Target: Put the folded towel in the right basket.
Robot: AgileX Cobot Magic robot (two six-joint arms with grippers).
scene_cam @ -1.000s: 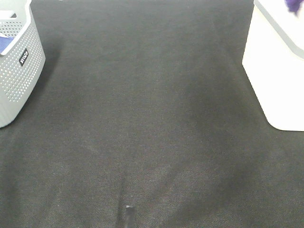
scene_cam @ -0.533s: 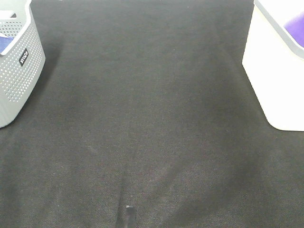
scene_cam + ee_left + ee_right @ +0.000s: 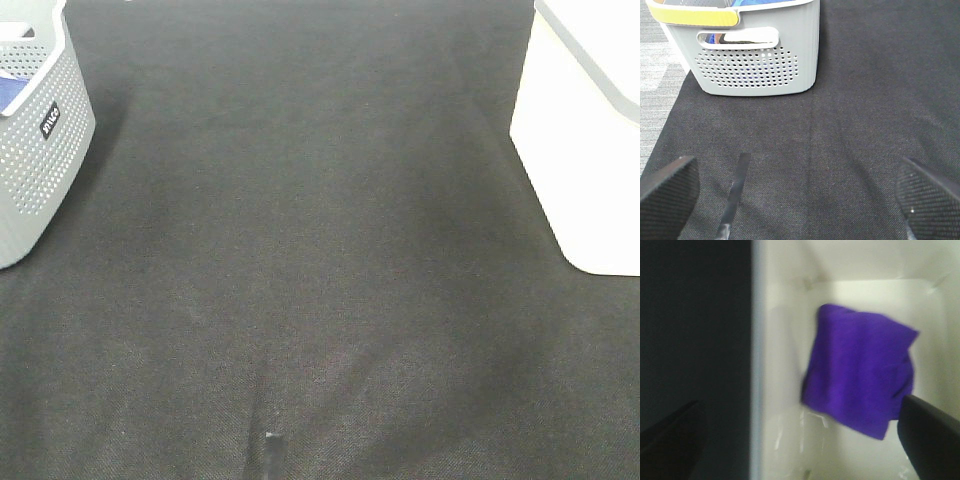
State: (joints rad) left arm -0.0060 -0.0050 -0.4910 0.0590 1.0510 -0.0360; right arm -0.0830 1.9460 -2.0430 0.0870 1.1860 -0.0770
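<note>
Inside the right basket (image 3: 785,330) we find the towel (image 3: 860,390) free, right gripper (image 3: 800,440) and left gripper (image 3: 797,197) spread; lift straight.

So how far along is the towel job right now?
Looks essentially done: the folded purple towel is inside the white plastic basket on the right. Nothing is in hand; the right end effector is open above it, and the left end effector is open over the dark mat. Probably only retracting the arm remains.

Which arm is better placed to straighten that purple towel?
Right, probably: the right gripper hangs open over the purple towel in the white basket; the left gripper faces the grey basket.
</note>
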